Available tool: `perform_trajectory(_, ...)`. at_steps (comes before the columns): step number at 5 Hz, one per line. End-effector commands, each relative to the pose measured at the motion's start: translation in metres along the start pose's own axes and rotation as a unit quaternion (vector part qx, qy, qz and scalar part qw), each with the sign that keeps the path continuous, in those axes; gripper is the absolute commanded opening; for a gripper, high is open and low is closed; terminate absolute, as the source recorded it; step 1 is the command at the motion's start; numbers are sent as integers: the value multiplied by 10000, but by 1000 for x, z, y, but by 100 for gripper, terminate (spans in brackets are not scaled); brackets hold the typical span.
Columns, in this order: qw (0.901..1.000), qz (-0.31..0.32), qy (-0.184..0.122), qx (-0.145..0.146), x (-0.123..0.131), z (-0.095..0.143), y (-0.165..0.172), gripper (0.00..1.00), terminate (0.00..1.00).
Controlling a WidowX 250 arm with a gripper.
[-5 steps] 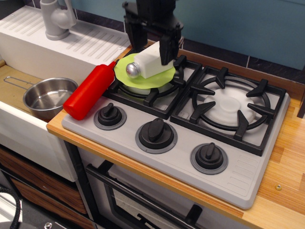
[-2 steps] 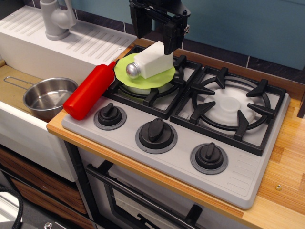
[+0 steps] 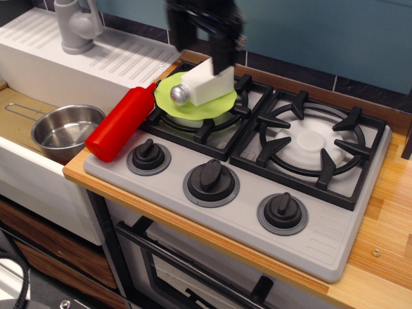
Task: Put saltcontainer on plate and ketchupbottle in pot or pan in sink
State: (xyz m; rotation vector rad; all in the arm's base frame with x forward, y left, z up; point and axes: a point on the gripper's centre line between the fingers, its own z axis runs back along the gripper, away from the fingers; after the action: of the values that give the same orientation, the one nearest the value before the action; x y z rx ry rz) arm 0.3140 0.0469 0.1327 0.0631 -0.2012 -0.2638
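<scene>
Hand [image 3: 201, 48] spread above one saltcontainer [image 3: 201, 87] on one plate [image 3: 195, 102]; one ketchupbottle [image 3: 121, 123]

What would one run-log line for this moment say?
gripper: blurred, above saltcontainer | saltcontainer: lying on plate | ketchupbottle: on stove edge | pot: in sink, empty

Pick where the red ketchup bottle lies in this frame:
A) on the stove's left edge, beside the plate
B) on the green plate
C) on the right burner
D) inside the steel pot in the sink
A: the ketchup bottle lies slanted along the left edge of the stove, nozzle toward the green plate, while the pot in the sink holds nothing visible.
</scene>
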Motion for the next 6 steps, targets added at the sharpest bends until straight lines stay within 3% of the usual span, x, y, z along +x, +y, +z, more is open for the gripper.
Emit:
perform_trajectory(1,9963,-174,-657,521,-22,7,22,100,0)
perform_trajectory(3,9917,-418,-974,731,-20,-15,52,100,0)
perform_trajectory(6,9955,235,-128,908,-27,-19,79,100,0)
